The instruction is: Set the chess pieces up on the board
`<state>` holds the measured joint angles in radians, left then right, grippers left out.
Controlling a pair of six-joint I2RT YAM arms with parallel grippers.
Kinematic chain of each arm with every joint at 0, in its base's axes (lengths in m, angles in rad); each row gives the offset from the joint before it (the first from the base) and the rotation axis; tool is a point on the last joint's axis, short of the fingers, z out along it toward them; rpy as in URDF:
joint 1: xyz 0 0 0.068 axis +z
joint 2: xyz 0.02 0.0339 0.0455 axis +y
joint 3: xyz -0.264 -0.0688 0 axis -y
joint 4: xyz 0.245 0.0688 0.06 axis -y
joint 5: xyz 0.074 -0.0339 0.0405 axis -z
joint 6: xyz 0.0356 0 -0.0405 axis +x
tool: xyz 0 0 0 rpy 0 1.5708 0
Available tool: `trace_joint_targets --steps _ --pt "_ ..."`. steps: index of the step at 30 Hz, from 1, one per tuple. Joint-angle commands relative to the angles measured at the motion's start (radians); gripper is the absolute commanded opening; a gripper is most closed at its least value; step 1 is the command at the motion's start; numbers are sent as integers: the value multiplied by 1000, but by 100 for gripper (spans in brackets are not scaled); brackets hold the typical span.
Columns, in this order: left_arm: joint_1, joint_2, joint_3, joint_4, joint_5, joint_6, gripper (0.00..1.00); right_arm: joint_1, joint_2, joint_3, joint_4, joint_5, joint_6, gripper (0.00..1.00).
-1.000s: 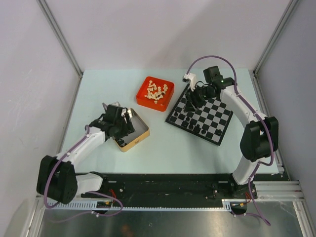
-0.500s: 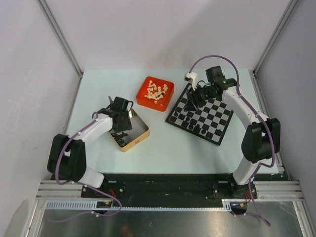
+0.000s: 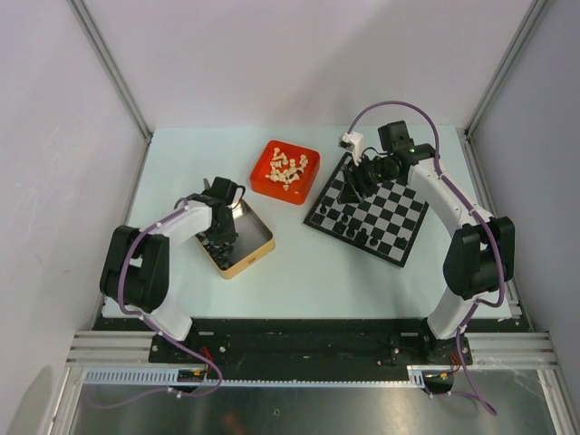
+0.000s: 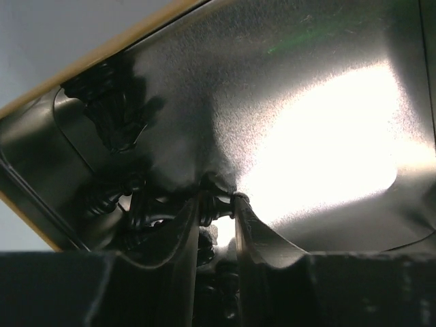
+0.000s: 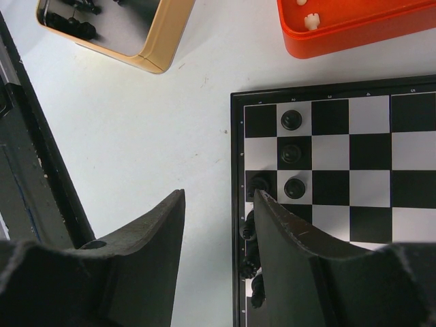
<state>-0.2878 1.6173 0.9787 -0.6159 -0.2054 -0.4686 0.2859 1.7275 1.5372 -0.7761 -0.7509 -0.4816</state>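
The board lies at the right, with several black chess pieces standing along its near-left side. My right gripper hovers open and empty over the board's left edge. Black pawns and back-row pieces show beside its right finger. My left gripper reaches down into the gold tin. Its fingers are nearly together around a black piece at their tips. More black pieces lie in the tin's corner.
A red tray with several cream chess pieces stands behind the tin, left of the board; its corner shows in the right wrist view. The tin's rim shows there too. Walls enclose the table on three sides.
My left arm has folded inward and its gripper has gone down into the tin's left part. My right gripper has stayed at the board's left edge.
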Motion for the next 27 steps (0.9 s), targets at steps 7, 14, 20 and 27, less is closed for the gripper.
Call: trace_joint_targets --steps 7,14,20,27 --pt "13 6 32 -10 30 10 12 -2 -37 -2 21 -25 8 50" --pt "21 -28 28 -4 67 -8 3 -1 -42 -5 20 -25 3 50" --pt "52 -126 12 21 141 -48 0 30 -28 9 18 -45 -6 50" --pt "99 -233 -6 90 329 -99 0 120 59 110 15 -157 38 50"
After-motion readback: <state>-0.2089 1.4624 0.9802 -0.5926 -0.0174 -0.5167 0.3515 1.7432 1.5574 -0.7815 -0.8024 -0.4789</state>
